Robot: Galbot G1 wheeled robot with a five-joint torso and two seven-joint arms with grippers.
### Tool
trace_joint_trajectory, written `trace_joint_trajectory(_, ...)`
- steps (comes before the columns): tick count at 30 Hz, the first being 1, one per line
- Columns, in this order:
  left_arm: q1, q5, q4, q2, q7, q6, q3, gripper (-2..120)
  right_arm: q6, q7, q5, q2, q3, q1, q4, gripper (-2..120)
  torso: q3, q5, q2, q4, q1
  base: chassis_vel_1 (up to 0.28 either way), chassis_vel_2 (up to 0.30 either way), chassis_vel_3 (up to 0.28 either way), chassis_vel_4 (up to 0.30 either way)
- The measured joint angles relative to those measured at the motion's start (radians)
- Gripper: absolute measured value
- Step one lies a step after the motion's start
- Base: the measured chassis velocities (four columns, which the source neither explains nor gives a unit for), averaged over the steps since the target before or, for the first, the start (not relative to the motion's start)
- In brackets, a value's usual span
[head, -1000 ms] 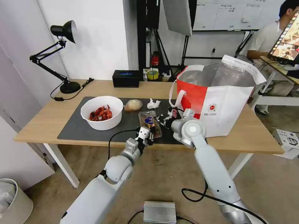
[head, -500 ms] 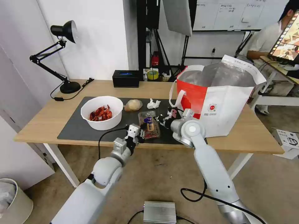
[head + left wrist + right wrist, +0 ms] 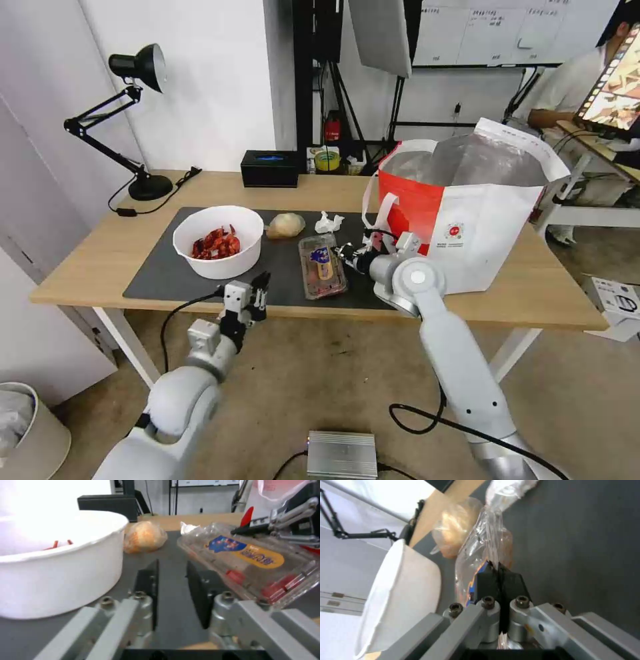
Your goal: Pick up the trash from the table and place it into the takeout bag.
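My bag (image 3: 460,220) stands open just right of the tray (image 3: 322,265). My right gripper (image 3: 348,254) pinches the tray's right edge, tray lying on the mat. My left gripper (image 3: 253,293) has withdrawn leftward from the tray, slightly parted, empty (so the right arm carries alone).

White wall (image 3: 213,80), black desk lamp (image 3: 137,67) at the tabletop's far left corner, black box (image 3: 270,168) on its far edge, brown floor (image 3: 333,373), whiteboard (image 3: 480,30) behind, grey bin (image 3: 30,433).
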Motion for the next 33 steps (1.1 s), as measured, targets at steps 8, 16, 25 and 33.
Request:
trace_joint_trajectory(8,0.065,0.007,-0.028,-0.034,0.004,-0.014,-0.031,63,0.010,-0.016,0.000,-0.020,0.004,-0.003,0.058,0,0.000,0.0001,0.000,-0.0001,0.000,0.000,0.000,0.000,0.000)
trace_joint_trajectory(16,0.096,0.010,-0.050,-0.041,0.005,-0.019,-0.059,93,0.025,-0.036,0.006,-0.048,0.011,0.018,0.138,0,0.000,0.0000,0.000,-0.0001,0.000,0.000,0.000,0.000,0.000)
trace_joint_trajectory(25,0.104,0.011,-0.071,-0.040,0.005,-0.020,-0.070,100,0.057,-0.039,0.021,-0.095,0.039,0.078,0.249,0,0.000,0.0001,0.000,-0.0001,0.000,0.000,0.000,0.000,0.000)
trace_joint_trajectory(33,0.110,0.016,-0.080,-0.041,0.005,-0.020,-0.072,100,0.086,-0.036,0.031,-0.146,0.077,0.146,0.311,0,0.000,0.0002,0.000,-0.0001,0.000,0.000,0.000,0.000,0.000)
